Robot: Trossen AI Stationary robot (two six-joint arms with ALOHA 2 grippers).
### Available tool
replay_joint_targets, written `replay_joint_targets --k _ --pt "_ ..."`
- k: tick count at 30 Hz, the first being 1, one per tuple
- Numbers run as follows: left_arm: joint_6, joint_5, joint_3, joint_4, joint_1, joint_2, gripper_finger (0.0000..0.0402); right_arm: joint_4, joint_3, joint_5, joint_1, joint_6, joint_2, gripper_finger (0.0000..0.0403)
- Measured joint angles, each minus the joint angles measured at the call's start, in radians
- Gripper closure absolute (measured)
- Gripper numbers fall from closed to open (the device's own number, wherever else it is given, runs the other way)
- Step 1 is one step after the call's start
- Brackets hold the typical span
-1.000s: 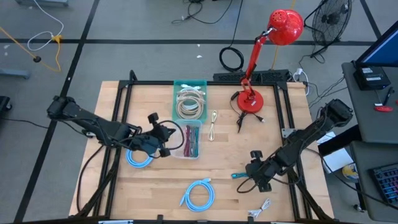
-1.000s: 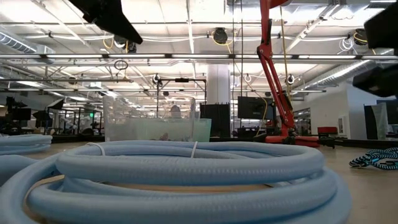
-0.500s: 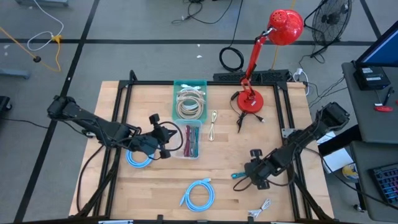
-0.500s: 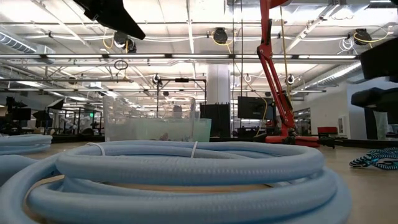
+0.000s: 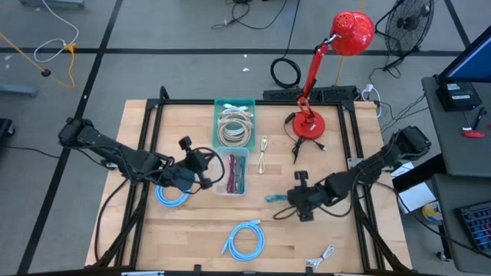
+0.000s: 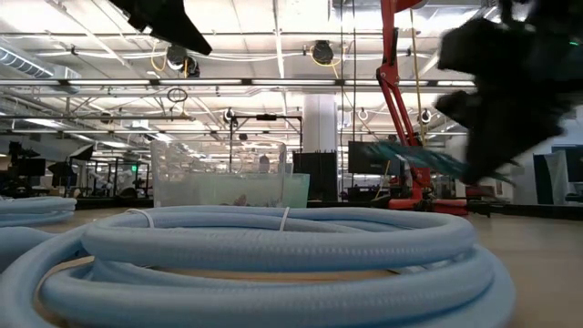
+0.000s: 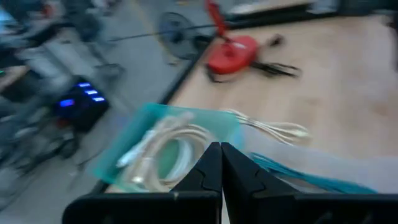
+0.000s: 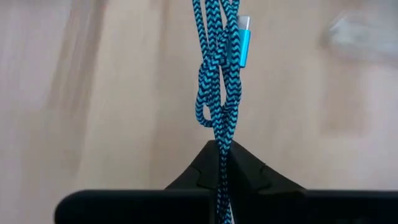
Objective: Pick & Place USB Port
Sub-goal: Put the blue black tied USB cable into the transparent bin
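USB cable (image 8: pixel 217 81), teal braided, hangs bundled from right gripper (image 5: pixel 285 201), jaws clenched on it, above mid worktop (image 5: pixel 345 241) near the bins; looks light, floppy; best gripped mid-bundle; left gripper (image 7: pixel 221 163) clenched empty over clear bin (image 5: pixel 237 173).

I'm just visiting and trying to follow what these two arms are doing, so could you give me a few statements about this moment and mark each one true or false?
1. The right gripper is shut on the blue braided cable. True.
2. The blue braided cable lies flat on the table. False: it hangs from the gripper, lifted.
3. The left gripper is shut and holds nothing. True.
4. The red lamp stands inside the teal bin. False: it stands on the table beside the bin, which holds a coiled white cable.
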Motion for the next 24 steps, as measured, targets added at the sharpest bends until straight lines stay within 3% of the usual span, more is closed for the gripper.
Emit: replay_joint_targets --k 4,8,12,17,20,24 --pt "-0.044 -0.120 0.000 -0.034 0.007 0.000 0.0401 0.086 0.034 0.154 -0.062 -0.101 0.000 0.0399" --pt "-0.101 -0.139 -0.025 -0.069 0.038 0.000 0.0401 0.235 0.049 0.274 -0.124 -0.230 -0.002 0.0400" --pt "-0.142 -0.138 -0.099 -0.019 0.063 0.000 0.0401 0.450 0.049 0.296 -0.183 -0.327 -0.002 0.0401" --pt "-0.023 -0.124 -0.224 0.239 0.085 0.001 0.0401 0.666 0.050 0.275 -0.230 -0.423 -0.001 0.0401" --pt "0.143 -0.015 -0.300 0.486 0.092 0.001 0.0401 0.766 0.050 0.273 -0.247 -0.467 -0.002 0.0402" --pt "0.418 0.313 -0.423 0.950 0.110 0.001 0.0401 0.845 0.050 0.193 -0.265 -0.474 -0.002 0.0402"
